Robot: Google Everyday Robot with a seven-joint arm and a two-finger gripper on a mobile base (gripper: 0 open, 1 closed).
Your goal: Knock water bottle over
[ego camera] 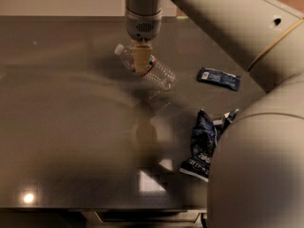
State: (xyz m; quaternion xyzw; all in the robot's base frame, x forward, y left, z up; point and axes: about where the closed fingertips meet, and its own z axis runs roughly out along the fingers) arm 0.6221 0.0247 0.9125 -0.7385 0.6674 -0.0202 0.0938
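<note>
Water bottle point(161, 75) looks tipped, seen against the dark glossy table point(71, 127), with the gripper point(141, 61) at its middle; whether the fingers have hold of it is unclear.

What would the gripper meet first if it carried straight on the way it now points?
The water bottle: the gripper points down at its middle, possibly touching it, though depth is unclear.

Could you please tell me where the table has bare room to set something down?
The whole left half, left of the water bottle and the pincer over it, is bare. Crowded right: blue packet, chip bag.
</note>
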